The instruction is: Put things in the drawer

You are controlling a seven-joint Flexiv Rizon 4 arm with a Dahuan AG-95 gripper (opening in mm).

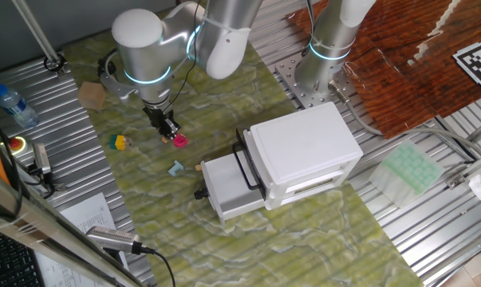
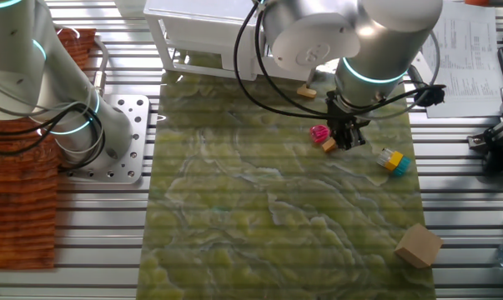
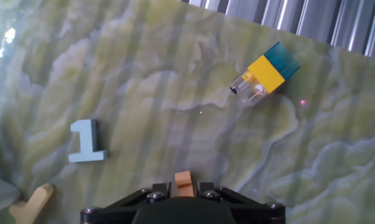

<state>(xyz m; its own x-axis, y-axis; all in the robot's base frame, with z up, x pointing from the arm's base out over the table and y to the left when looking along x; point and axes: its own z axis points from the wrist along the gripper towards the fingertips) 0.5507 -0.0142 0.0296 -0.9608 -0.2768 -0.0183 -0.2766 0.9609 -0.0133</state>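
Note:
My gripper (image 1: 169, 127) is shut on the little orange piece (image 3: 184, 183), which sits between the jaws just over the green mat; it also shows in the other fixed view (image 2: 329, 146). A pink piece (image 1: 180, 141) lies right beside the gripper. A light blue "1" piece (image 3: 86, 142) and a tan piece (image 3: 32, 201) lie on the mat nearer the drawer. The white drawer (image 1: 230, 190) stands pulled open from the white cabinet (image 1: 304, 147), its black bar handle (image 1: 246, 169) on the front, to the right of the gripper.
A yellow and blue block (image 3: 266, 73) lies on the mat left of the gripper. A cardboard cube (image 1: 92, 95) sits at the mat's far left corner. A water bottle (image 1: 15, 105) and tools lie on the slatted table beside the mat. A second arm's base (image 1: 324, 68) stands behind the cabinet.

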